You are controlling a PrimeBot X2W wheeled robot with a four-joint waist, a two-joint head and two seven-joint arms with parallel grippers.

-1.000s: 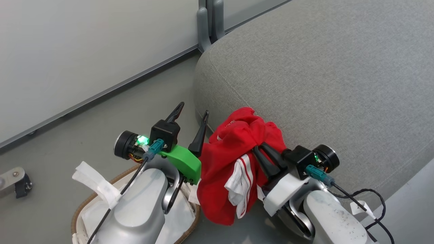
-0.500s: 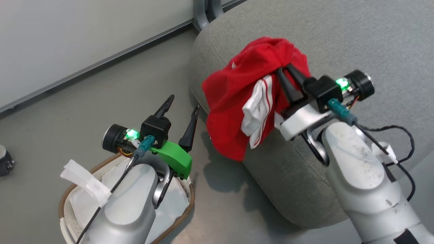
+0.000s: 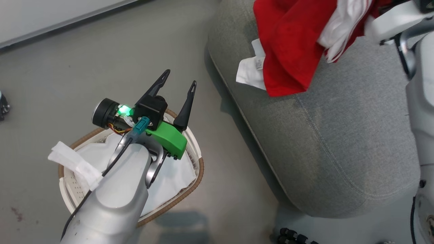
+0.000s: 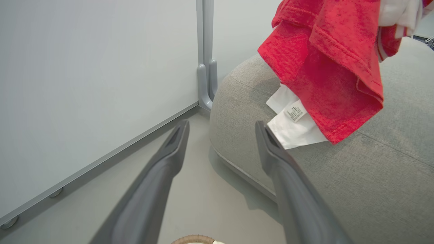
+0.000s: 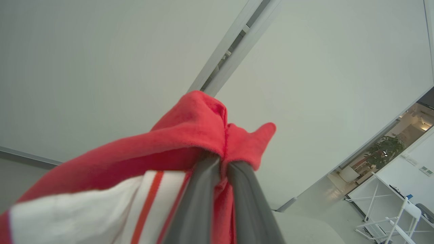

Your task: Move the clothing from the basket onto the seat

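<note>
Clothing (image 3: pixel 291 51) was out of the basket (image 3: pixel 200 169) & up over the seat (image 3: pixel 339 135). By the look of it, the carry was most of the way done. The right gripper (image 5: pixel 222 161) had its two dark fingers pinched together on a bunched fold of red fabric, w/ a white striped panel sagging to one side in the right wrist view. The garment hung from that pinch above the far part of the grey cushion, its white care label (image 3: pixel 251 69) dangling at the hem. Couldn't tell whether the hem touched the upholstery or hung just clear of it.

The left gripper (image 3: pixel 180 77) was over the basket, jaws wide apart, nothing between them. Its wrist cam looked out past the spread fingers at the hanging red cloth & the cushion edge. The basket sat on the floor (image 3: pixel 84 67) beside the seat w/ just the white liner sheet (image 3: pixel 176 176) showing inside; the arm hid part of it, but no red showed.

Left to do, IMO: lower the bundle onto the cushion, open the right jaws, pull clear. One risk: the cloth hung close to the cushion's edge, so a drop there might slide off.
</note>
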